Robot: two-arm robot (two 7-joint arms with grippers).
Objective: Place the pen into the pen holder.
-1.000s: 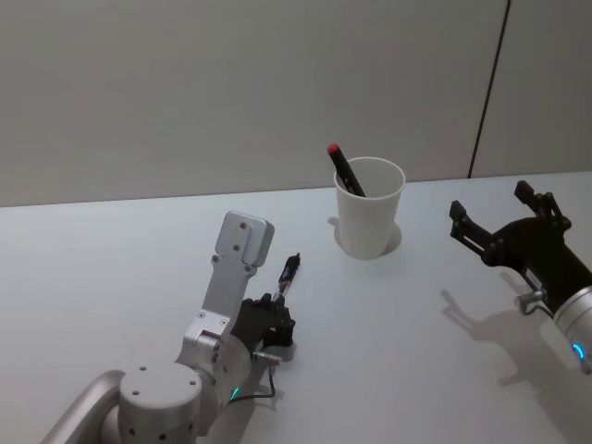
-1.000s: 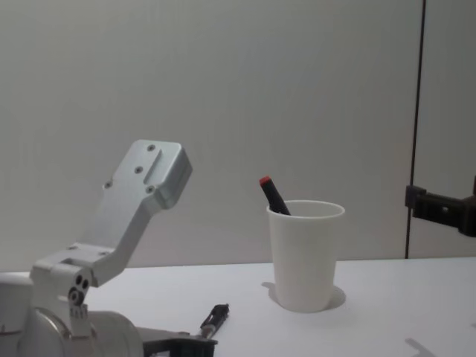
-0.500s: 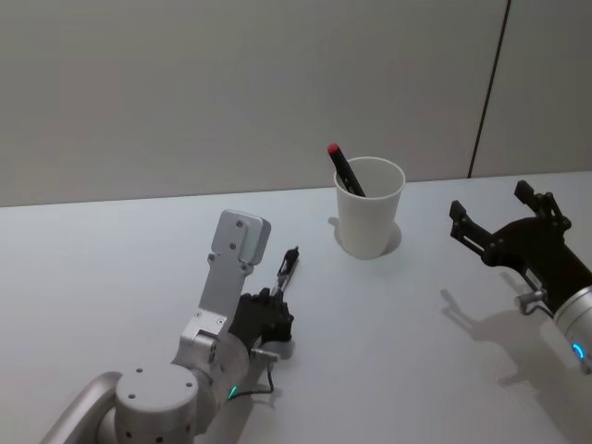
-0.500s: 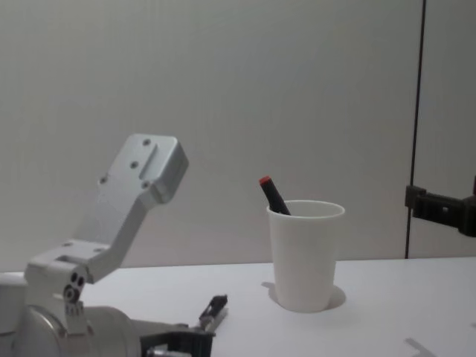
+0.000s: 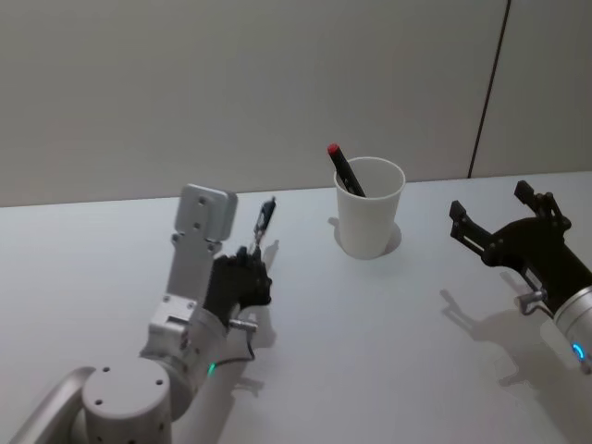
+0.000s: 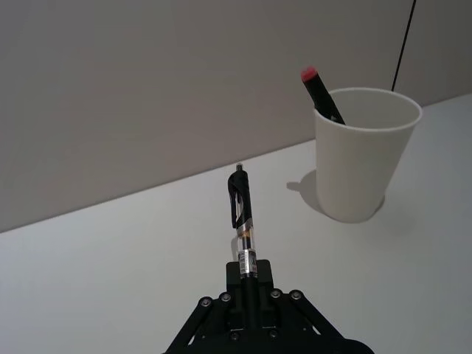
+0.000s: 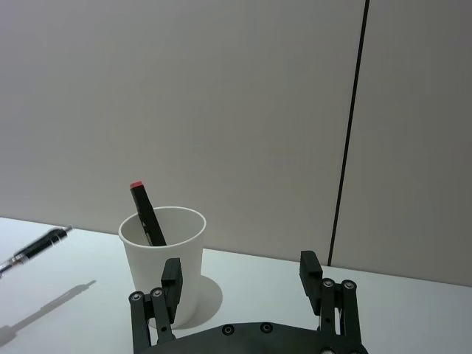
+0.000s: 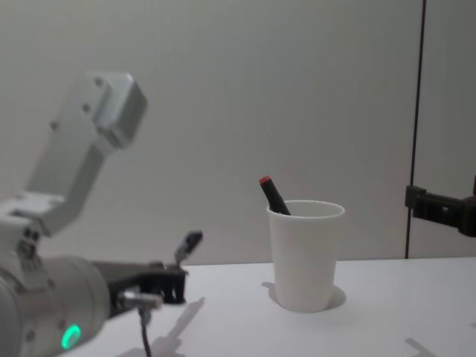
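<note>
Pinching the pen [image 6: 242, 214] near one end, the left hand [image 6: 248, 274] holds it above the tabletop [image 5: 388, 314], with the clip end angled up toward the far edge. The cup [image 5: 370, 217] stands upright near that far edge, well apart from the pen, and a red-capped marker [image 5: 344, 169] leans inside it. The right hand [image 5: 493, 208] hovers by the right edge, fingers spread, holding nothing. The pen looks light, stiff and smooth, so it may swivel in such an end pinch; a hold nearer its middle seems steadier. The paper cup looks easy to tip. The tabletop is plain, white and smooth, and a bare grey wall [image 5: 231, 83] rises behind it.
</note>
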